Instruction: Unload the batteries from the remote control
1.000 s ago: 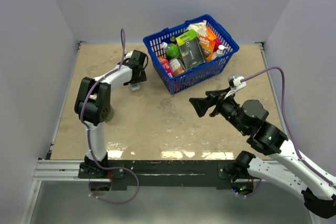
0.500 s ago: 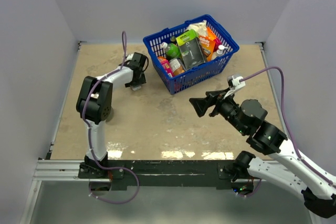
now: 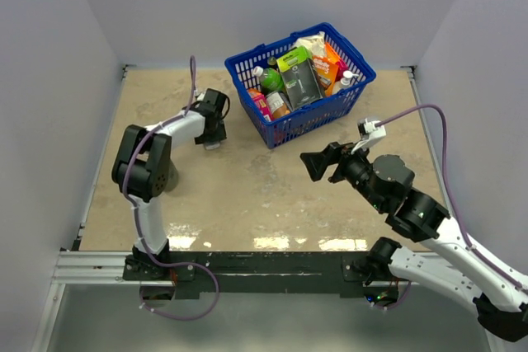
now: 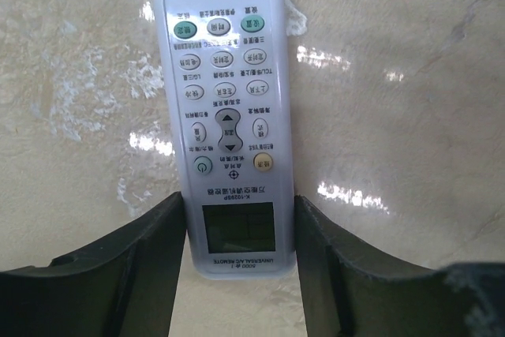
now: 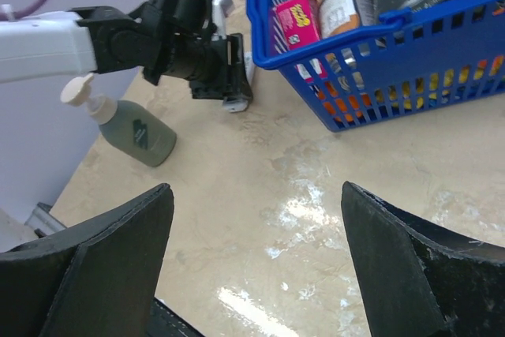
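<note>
The remote control (image 4: 225,116) lies flat on the tabletop (image 4: 79,76) with its buttons up, in the middle of my left wrist view. My left jaws stand on both sides of its screen end, at the bottom of the frame, right up against it. They squeeze it. Seen from above, it is in the upper left, near the blue basket (image 3: 285,131). My right jaws are wide apart in the air, holding nothing.
</note>
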Robot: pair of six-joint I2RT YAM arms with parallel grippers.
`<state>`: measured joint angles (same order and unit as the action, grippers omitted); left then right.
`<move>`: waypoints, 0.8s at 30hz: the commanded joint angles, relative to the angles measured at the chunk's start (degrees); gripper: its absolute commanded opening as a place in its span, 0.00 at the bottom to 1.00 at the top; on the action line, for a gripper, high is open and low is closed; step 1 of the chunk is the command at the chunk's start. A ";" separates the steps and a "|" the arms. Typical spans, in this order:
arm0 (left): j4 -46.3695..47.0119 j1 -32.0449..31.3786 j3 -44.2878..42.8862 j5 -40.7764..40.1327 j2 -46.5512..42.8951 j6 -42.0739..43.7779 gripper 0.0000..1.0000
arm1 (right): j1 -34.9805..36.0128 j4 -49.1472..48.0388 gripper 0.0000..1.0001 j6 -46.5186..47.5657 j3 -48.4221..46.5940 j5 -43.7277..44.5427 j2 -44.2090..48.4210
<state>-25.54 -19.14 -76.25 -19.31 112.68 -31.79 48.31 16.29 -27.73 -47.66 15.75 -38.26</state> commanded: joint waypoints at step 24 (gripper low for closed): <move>3.30 -2.66 29.92 42.49 -43.60 9.20 0.00 | -0.15 -18.39 0.87 11.36 4.68 -7.39 -6.47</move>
<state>-24.99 -21.50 -47.37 14.57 73.56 -25.41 48.31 5.34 -22.81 -44.49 12.62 -43.20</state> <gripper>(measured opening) 0.574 0.880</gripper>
